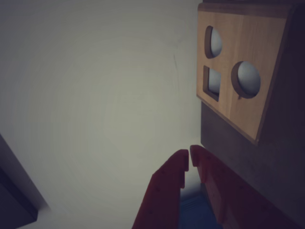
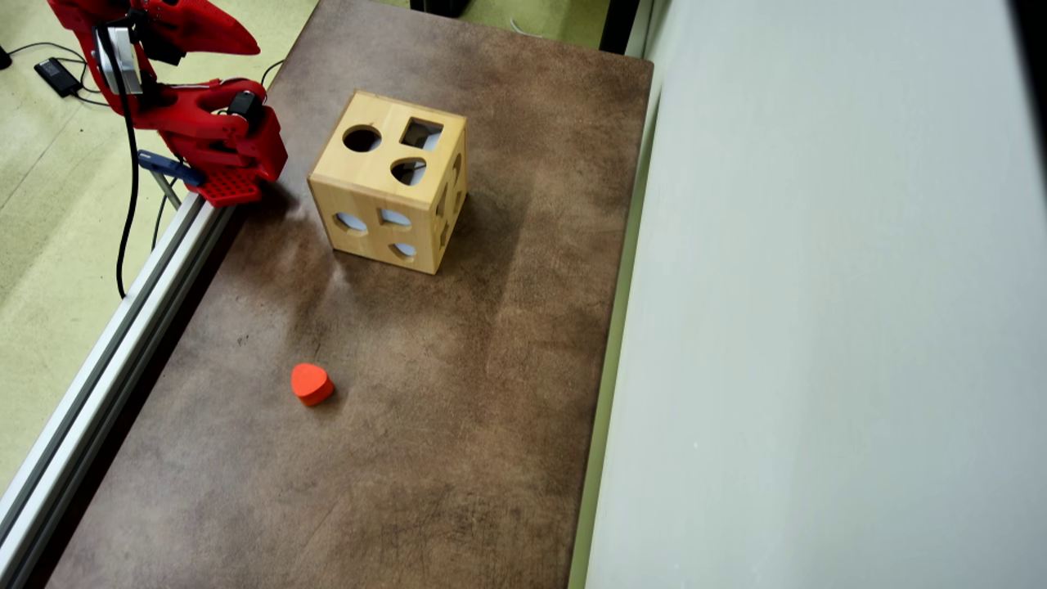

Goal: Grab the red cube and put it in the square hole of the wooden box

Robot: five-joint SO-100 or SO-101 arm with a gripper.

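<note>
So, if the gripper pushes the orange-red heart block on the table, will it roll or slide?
The heart block probably slides rather than rolls: it lies on a flat face. Its rounded sides may let it turn away from a push. It looks rigid, and the brown tabletop looks matte, so likely some friction.

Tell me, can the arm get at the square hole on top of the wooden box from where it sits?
Probably yes. The square hole faces up on the wooden box, nothing covers it, and the gripper sits close beside the box, fingers together and empty.
</note>
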